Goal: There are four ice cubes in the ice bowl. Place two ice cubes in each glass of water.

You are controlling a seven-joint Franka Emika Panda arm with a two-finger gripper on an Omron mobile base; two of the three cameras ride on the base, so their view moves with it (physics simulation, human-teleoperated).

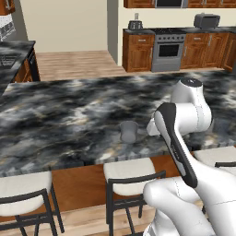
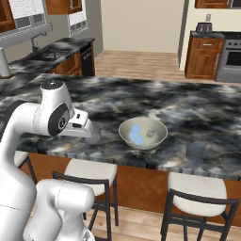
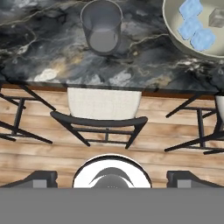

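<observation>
A grey translucent glass of water (image 3: 101,28) stands on the dark marble counter near its front edge, also seen as the glass (image 1: 129,131). To its right sits the wide beige ice bowl (image 3: 171,30), the same bowl (image 2: 142,145) in the right base view. Three pale blue ice cubes (image 3: 192,24) lie clustered inside it, with a greyer cube (image 3: 217,17) beside them; the cubes (image 2: 137,133) show in the bowl's middle. My gripper (image 3: 112,180) hangs in front of the counter's front edge, short of the glass. It is open wide with nothing between its fingers.
Pale-cushioned stools with dark frames stand under the counter's front edge: a stool (image 3: 104,105) right below my hand, others (image 1: 131,170) (image 2: 202,188) alongside. Marble counter (image 2: 188,117) stretches far behind the bowl. A stove (image 1: 168,46) stands against the back wall.
</observation>
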